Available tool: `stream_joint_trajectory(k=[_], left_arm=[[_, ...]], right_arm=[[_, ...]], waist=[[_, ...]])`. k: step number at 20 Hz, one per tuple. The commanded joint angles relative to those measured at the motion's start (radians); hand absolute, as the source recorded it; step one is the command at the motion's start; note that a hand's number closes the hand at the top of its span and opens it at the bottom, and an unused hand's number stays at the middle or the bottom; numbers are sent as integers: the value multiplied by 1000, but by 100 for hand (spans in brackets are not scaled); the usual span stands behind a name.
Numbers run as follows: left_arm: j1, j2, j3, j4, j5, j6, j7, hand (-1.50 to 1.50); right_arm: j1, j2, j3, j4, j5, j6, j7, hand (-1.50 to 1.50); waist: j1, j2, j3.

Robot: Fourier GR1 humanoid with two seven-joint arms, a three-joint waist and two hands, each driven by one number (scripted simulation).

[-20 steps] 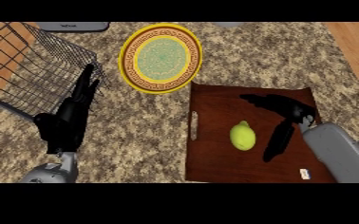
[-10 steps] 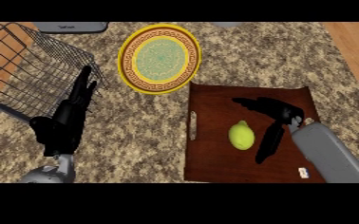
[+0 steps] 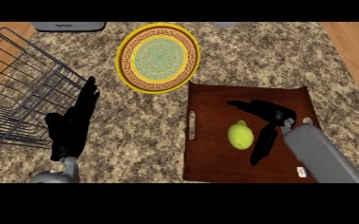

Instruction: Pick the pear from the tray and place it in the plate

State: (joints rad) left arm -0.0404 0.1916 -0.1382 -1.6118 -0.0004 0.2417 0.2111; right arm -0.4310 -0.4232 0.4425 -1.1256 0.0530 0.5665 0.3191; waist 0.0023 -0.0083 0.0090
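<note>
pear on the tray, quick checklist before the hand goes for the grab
1. pear lies uncovered on the tray: ok
2. right hand open, fingers spread: ok
3. right hand closed round the pear: not ok; the fingers reach past its far side and the thumb lies to its right, nothing curled on it yet
4. Contact between thumb and pear: cannot tell
5. plate has nothing on it, and the counter between tray and plate is bare: ok
6. left hand out of the way, holding the wire basket: ok
</note>
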Motion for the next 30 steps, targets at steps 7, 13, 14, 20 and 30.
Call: stream_joint_trajectory(k=[7,13,14,20,30], left_arm=[[33,14,71,130,31,-75,-27,0],[38,-3,87,170,23,-72,-58,0],[0,20,87,106,22,-77,45,0],[-65,-26,12,155,-15,-77,22,0],[-78,-40,-2,188,-42,-65,32,0]], right_arm=[[-10,73,-13,135,223,-84,-221,150],[-40,107,-49,152,327,-210,-188,150],[-16,22,-93,131,312,-187,-246,150],[-370,414,151,69,554,-451,-46,150],[-640,422,275,127,565,-910,178,150]], waist=[[5,9,-9],[4,9,-9],[0,8,-9],[113,21,-11],[107,24,-10]])
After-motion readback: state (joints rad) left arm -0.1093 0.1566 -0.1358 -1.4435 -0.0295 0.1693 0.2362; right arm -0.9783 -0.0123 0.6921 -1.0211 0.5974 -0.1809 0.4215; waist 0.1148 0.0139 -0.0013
